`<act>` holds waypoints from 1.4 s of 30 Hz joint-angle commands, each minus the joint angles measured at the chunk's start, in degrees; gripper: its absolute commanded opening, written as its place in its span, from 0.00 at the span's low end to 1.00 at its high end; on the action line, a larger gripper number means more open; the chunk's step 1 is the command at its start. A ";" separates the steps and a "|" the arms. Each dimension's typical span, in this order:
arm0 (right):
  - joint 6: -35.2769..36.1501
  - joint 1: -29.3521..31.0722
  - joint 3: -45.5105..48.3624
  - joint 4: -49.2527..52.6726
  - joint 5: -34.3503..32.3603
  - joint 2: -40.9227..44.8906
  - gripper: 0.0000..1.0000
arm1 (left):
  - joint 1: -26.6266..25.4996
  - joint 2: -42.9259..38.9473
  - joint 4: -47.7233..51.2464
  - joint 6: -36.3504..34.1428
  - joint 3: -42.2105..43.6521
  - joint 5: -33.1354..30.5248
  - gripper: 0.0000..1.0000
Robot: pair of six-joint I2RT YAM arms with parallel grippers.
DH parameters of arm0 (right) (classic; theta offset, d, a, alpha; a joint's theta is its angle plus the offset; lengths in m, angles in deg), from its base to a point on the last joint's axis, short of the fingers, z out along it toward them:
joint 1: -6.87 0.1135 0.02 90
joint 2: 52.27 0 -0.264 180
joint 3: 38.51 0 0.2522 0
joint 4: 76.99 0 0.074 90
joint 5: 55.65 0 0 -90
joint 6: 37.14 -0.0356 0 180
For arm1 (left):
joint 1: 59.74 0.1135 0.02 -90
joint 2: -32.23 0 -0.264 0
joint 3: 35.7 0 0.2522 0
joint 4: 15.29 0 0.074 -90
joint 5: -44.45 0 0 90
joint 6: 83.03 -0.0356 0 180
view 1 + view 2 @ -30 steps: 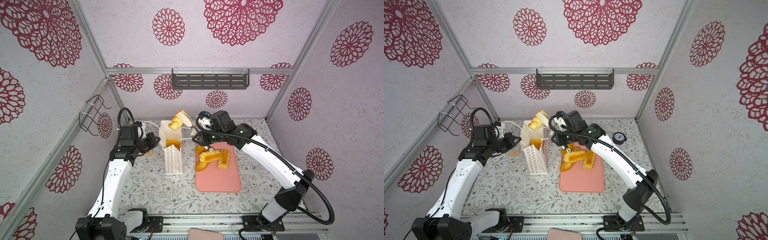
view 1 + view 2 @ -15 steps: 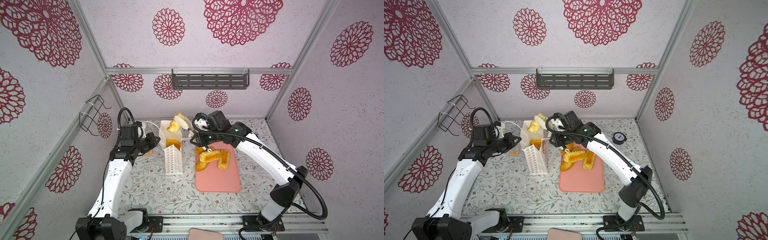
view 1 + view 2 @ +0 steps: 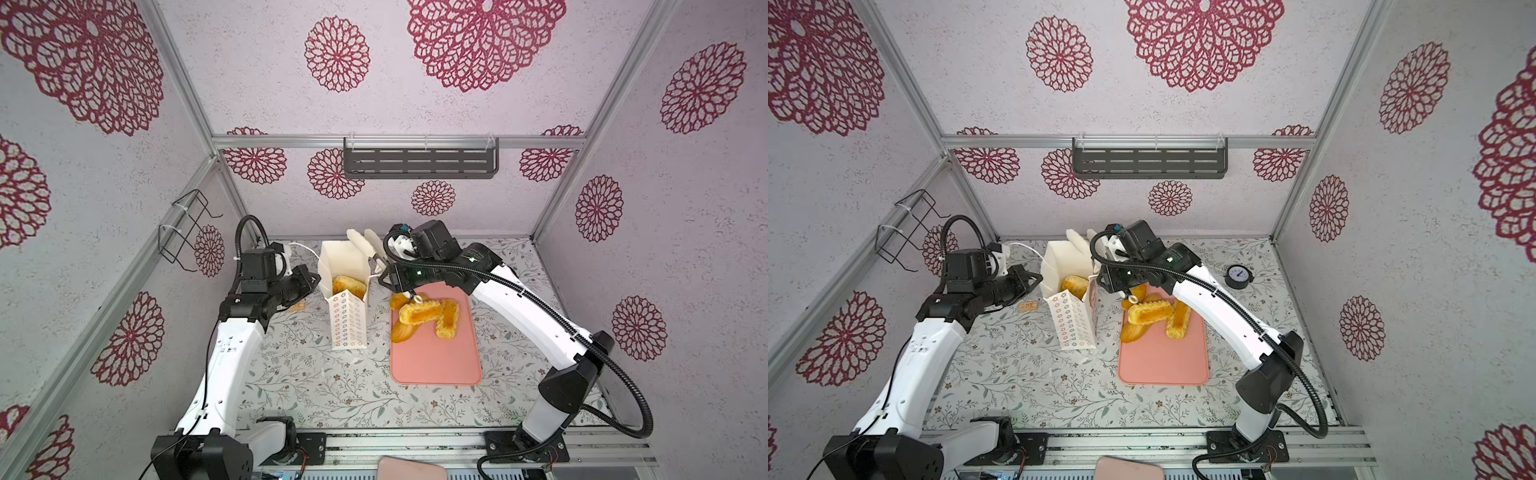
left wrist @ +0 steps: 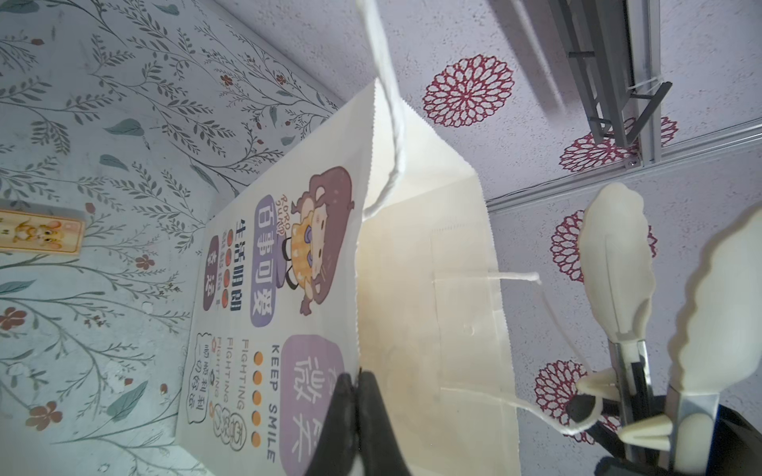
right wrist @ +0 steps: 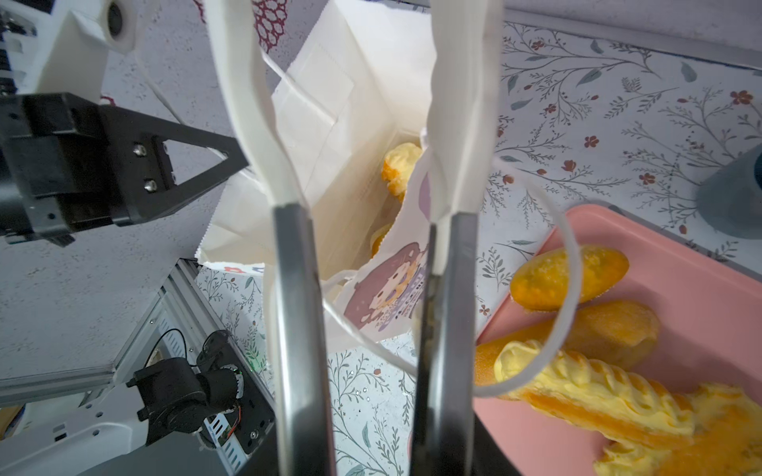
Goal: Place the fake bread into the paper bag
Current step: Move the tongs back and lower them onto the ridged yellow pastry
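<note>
My right gripper's (image 3: 363, 244) two white scalloped tong fingers (image 5: 462, 103) stand parted with nothing between them. They are poised over the 1 o'clock corner of the mouth of the tall white paper bag (image 3: 348, 328) with the flower-outline side. My left gripper (image 4: 358, 385) has its black jaws pinched flat on the bag's rim at 9 o'clock, which props the mouth open. Down inside lie golden-yellow toy bread pieces (image 3: 349, 286), at least two by the right wrist view. The rest of the fake bread, a ridged yellow loaf (image 3: 420, 311) atop orange-brown buns, is heaped on the far end of the flat salmon-pink tray (image 3: 436, 361). The tray sits just beside the bag, between 3 and 4 o'clock from it. I read this as the tail of one delivery: empty tongs above the bag, several pieces left to fetch. Next I'd lift clear of the mouth and swing toward 4 o'clock. Then I'd come down with the tongs spread around the ridged loaf on top and squeeze gently. The bag's white cord handle (image 5: 575, 263) loops out across the loaves, so I'd mind it doesn't snag.
</note>
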 commanded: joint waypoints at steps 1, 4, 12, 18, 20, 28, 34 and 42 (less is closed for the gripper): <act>0.97 0.03 -2.27 -0.43 -4.01 4.38 0.43 | -0.23 -0.19 -0.25 -0.44 -0.43 0.57 0.02; 0.29 -0.55 0.85 0.03 -6.51 8.29 0.43 | -0.23 -0.35 -0.25 -0.37 -0.34 0.66 0.12; -6.71 -7.07 22.83 0.01 -8.00 25.97 0.43 | -0.23 -1.60 0.28 -0.74 -0.51 1.09 0.53; -10.94 -12.44 39.93 4.03 -7.52 37.13 0.43 | -0.32 -2.07 1.06 -0.94 -0.61 1.36 0.54; -11.70 -13.48 44.16 4.84 -7.38 39.40 0.44 | -0.39 -2.33 0.99 -0.94 -0.27 1.20 0.54; -14.06 -16.08 54.89 3.30 -3.72 39.42 0.44 | -0.93 -1.88 0.81 -1.60 -0.68 -0.31 0.55; -17.30 -16.62 54.31 5.26 0.69 38.15 0.41 | -1.01 -0.06 4.93 2.21 -4.05 2.55 0.62; -18.40 -16.70 56.02 5.12 -2.22 42.99 0.43 | -1.24 -1.27 10.86 -3.93 -3.70 0.57 0.63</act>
